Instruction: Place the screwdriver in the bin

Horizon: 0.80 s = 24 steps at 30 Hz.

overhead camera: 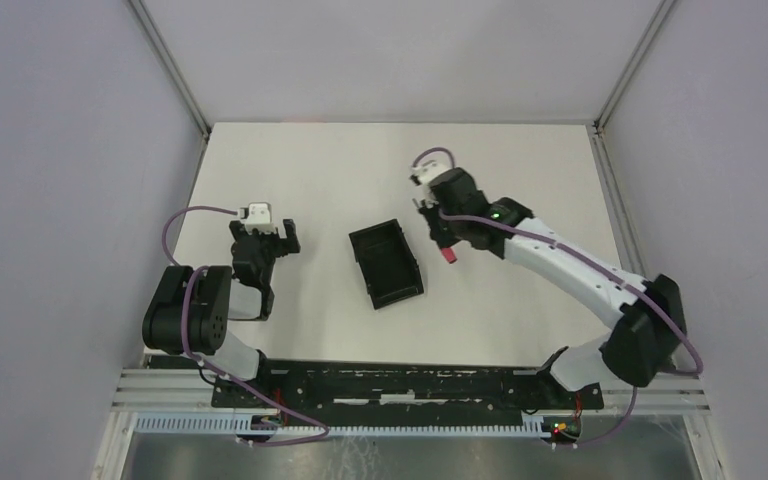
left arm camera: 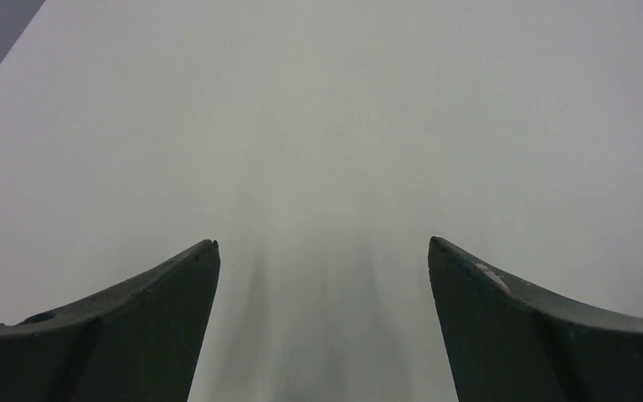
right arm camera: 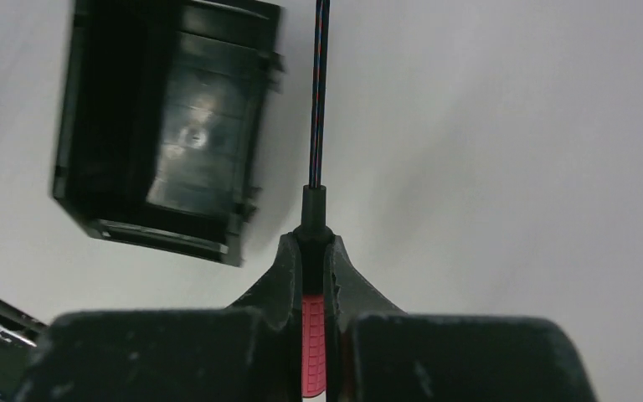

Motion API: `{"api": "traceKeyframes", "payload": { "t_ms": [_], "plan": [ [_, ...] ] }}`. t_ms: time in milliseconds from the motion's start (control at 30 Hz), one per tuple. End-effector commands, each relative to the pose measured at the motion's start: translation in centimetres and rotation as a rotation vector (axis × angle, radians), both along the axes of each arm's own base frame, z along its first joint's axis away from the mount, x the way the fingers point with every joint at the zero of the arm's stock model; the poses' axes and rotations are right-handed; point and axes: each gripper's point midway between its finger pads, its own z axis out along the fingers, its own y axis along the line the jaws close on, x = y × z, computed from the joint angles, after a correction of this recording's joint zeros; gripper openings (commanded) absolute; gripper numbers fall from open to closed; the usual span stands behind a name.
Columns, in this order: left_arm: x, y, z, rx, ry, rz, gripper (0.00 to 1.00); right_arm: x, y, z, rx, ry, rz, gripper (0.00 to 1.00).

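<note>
While the right pincer [right arm camera: 312,244] grips the screwdriver [right arm camera: 318,100] beside the bin [right arm camera: 161,234] rim, the left pincer [left arm camera: 323,243] stands wide.

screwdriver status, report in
Right tool shut on screwdriver at its red handle. Left tool open, holding nothing. Bin empty, screwdriver not yet in. Nothing between bin and right tool.
</note>
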Motion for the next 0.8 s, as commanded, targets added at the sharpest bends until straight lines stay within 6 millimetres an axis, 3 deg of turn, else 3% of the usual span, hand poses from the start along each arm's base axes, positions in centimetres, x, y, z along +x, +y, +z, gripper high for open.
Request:
{"api": "traceKeyframes", "payload": {
  "t_ms": [0, 67, 167, 367, 600, 633, 767],
  "plan": [
    [0.5, -0.2, 1.4, -0.034, -0.047, -0.002, 1.00, 0.3, 8.7, 2.4, 0.027, -0.101, 0.135, 0.00],
    [0.5, -0.2, 1.4, -0.034, -0.047, -0.003, 1.00, -0.2, 11.2, 1.6, -0.002, -0.095, 0.212, 0.00],
    [0.5, -0.2, 1.4, -0.034, -0.048, -0.002, 1.00, -1.2, 13.3, -0.7, -0.044, -0.068, 0.305, 0.00],
    [0.5, -0.2, 1.4, -0.034, -0.048, -0.003, 1.00, -2.4, 13.8, -5.1, -0.090, -0.032, 0.409, 0.00],
    [0.5, -0.2, 1.4, -0.034, -0.048, -0.004, 1.00, -1.4, 15.1, -7.7, -0.137, -0.030, 0.466, 0.00],
    [0.5, -0.3, 1.4, -0.034, -0.048, -0.004, 1.00, -1.3, 15.2, -7.9, -0.143, -0.025, 0.467, 0.03],
    [0.5, -0.2, 1.4, -0.034, -0.048, -0.003, 1.00, -1.2, 15.1, -7.7, -0.148, -0.028, 0.456, 0.37]
  ]
}}
